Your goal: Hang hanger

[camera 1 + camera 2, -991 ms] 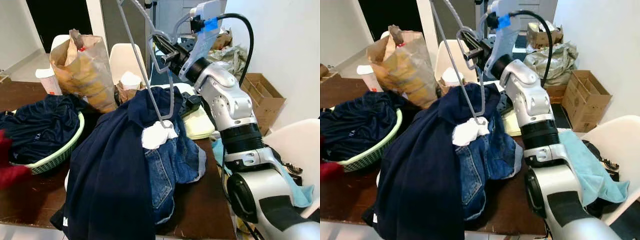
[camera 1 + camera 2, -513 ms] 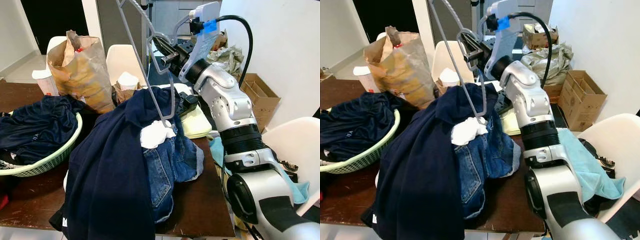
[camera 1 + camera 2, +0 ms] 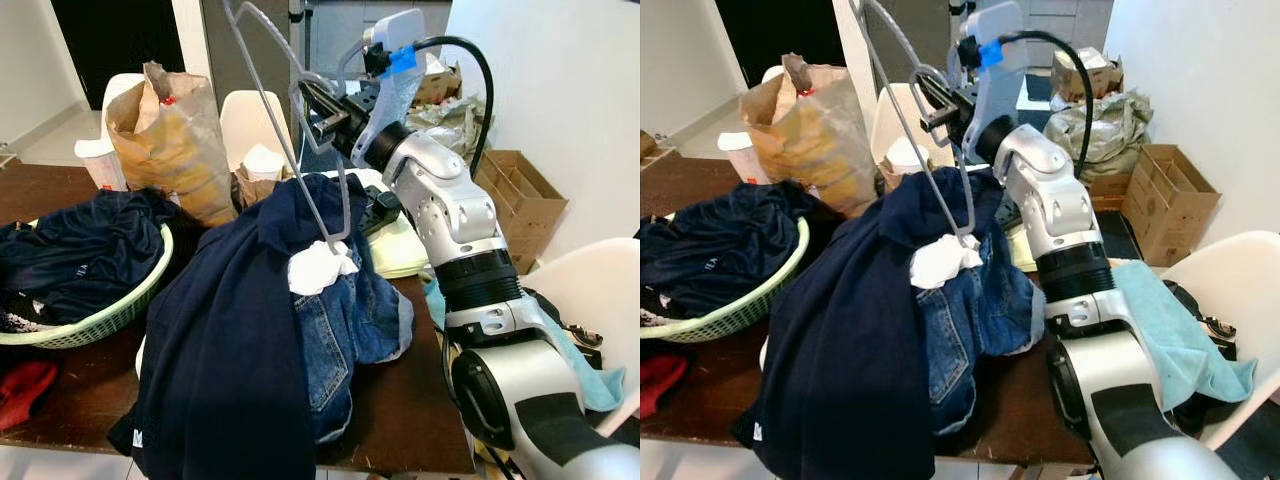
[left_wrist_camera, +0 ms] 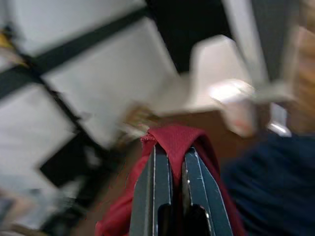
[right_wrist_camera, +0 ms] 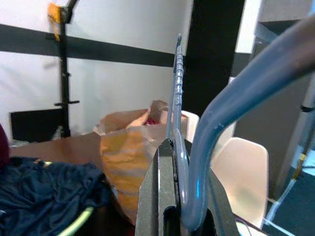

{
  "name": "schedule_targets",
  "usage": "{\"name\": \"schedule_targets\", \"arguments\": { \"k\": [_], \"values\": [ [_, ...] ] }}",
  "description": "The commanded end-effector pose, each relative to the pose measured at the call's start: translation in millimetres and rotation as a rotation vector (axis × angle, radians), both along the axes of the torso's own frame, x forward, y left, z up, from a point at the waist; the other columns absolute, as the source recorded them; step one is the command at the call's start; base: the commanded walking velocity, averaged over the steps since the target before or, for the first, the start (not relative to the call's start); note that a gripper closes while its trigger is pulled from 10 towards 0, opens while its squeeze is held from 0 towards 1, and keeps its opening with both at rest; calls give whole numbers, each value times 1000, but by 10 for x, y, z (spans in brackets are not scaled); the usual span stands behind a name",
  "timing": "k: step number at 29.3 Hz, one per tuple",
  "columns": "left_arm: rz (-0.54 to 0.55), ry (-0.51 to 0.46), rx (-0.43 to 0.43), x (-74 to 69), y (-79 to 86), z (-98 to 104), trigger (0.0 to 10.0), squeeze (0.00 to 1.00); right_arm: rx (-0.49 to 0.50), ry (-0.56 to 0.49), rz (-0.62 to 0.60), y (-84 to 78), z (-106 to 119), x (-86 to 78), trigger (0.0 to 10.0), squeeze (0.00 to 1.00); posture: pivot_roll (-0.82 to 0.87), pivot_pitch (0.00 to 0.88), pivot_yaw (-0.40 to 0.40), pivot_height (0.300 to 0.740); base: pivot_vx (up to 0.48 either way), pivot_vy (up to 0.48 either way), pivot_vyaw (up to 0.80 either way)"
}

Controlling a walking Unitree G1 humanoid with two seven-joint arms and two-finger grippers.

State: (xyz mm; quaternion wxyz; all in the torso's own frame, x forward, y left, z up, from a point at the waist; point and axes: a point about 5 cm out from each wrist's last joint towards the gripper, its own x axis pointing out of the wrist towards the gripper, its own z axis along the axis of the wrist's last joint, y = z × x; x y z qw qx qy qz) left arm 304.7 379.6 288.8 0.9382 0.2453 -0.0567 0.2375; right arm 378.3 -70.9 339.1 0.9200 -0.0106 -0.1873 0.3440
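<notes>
Left eye view: the right arm reaches forward and up over a dark wooden table (image 3: 60,395). The right gripper (image 3: 322,108) sits high above the far side of the table, its black fingers clamped on a grey plastic hanger (image 3: 285,130). The hanger is held tilted, with one long bar running from the top edge of the picture down to a rounded corner just above a white cloth (image 3: 320,268). That lower corner is very near the clothes; contact cannot be confirmed.

A navy garment (image 3: 225,350) drapes over the table's near edge, with blue jeans (image 3: 355,325) beside it and the white cloth lying on top of both. A green basket (image 3: 105,315) on the robot's left holds more dark clothing. A brown paper bag (image 3: 165,140) stands behind the basket, upright and crumpled. A red cloth (image 3: 25,390) lies at the table's near left corner. A cardboard box (image 3: 520,195) rests on the floor against the wall to the right.

Right wrist view: the two fingers (image 5: 165,196) close together on the hanger's thick curved bar, and a thin ridged bar rises straight above them.

Left wrist view: the left gripper (image 4: 170,194) shows its fingers close together on a fold of the red cloth; the picture is blurred.
</notes>
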Motion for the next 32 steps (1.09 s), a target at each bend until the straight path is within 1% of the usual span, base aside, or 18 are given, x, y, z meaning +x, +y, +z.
{"name": "schedule_targets", "arguments": {
  "k": [1, 3, 5, 6, 7, 8, 13, 15, 16, 17, 18, 19, 22, 23, 26, 30, 31, 32],
  "values": [
    [-35, -30, 22, 15, -85, 96, 4196, 0, -23, 36, -36, -43, -85, 43, 10000, 0, 0, 0, 7, 736, 0, 0, 0],
    [-50, -20, 21, 48, -125, 80, 6118, 0, -31, 48, -58, -72, -106, 62, 10000, 0, -1, 0, 8, 736, 0, 0, 0],
    [-58, -15, 24, 60, -145, 77, 6196, 0, -35, 54, -67, -83, -117, 71, 10000, 0, 0, 0, 9, 736, 0, 0, 0],
    [-63, -5, 42, 68, -166, 78, 7176, 0, -41, 63, -82, -96, -134, 85, 10000, 0, 1, 0, 8, 736, 0, 0, 0],
    [-63, -5, 42, 68, -166, 78, 7176, 0, -41, 63, -82, -96, -134, 85, 10000, 0, 1, 0, 8, 736, 0, 0, 0],
    [-67, 4, 52, 72, -178, 72, 10000, 0, -44, 73, -98, -105, -152, 100, 10000, 0, 4, 0, 9, 736, 0, 0, 0],
    [-45, 36, 70, 45, -142, 27, 10000, 0, -55, 99, -130, -114, -201, 132, 10000, 0, 6, 0, 6, 736, 0, 0, 0],
    [49, 79, 103, -39, 15, -45, 10000, 0, -69, 110, -138, -110, -230, 142, 10000, 0, 6, 0, 6, 736, 0, 0, 0],
    [49, 79, 103, -39, 15, -45, 10000, 0, -69, 110, -138, -110, -230, 142, 10000, 0, 6, 0, 6, 736, 0, 0, 0],
    [149, 98, 103, -132, 178, -100, 10000, 906, -79, 117, -142, -108, -247, 148, 10000, 0, 5, 0, 5, 736, 0, 0, 0],
    [149, 98, 103, -132, 178, -100, 10000, 906, -79, 117, -142, -108, -247, 148, 10000, 0, 5, 0, 5, 736, 0, 0, 0],
    [181, 107, 99, -169, 230, -120, 10000, 1000, -83, 118, -145, -109, -253, 151, 10000, 0, 5, 0, 5, 736, 0, 0, 0],
    [220, 127, 109, -228, 305, -149, 10000, 1000, -88, 120, -151, -113, -263, 155, 10000, 0, 5, 0, 6, 736, 0, 0, 0],
    [240, 141, 153, -280, 342, -131, 10000, 1000, -94, 124, -159, -121, -279, 161, 10000, 0, 7, 0, 5, 736, 0, 0, 0],
    [245, 142, 180, -347, 365, -81, 10000, 1000, -102, 133, -172, -137, -308, 173, 10000, 0, 12, 0, 6, 736, 0, 0, 0],
    [224, 121, 150, -356, 338, -59, 10000, 1000, -103, 137, -177, -142, -318, 178, 10000, 0, 13, 0, 6, 736, 0, 0, 0],
    [156, 80, 65, -336, 248, -45, 10000, 94, -99, 140, -183, -148, -326, 183, 10000, 0, 15, 0, 7, 736, 0, 0, 0],
    [69, 26, 0, -316, 113, -2, 10000, 0, -93, 142, -190, -156, -330, 187, 10000, 0, 15, 0, 9, 736, 0, 0, 0]
  ]
}}
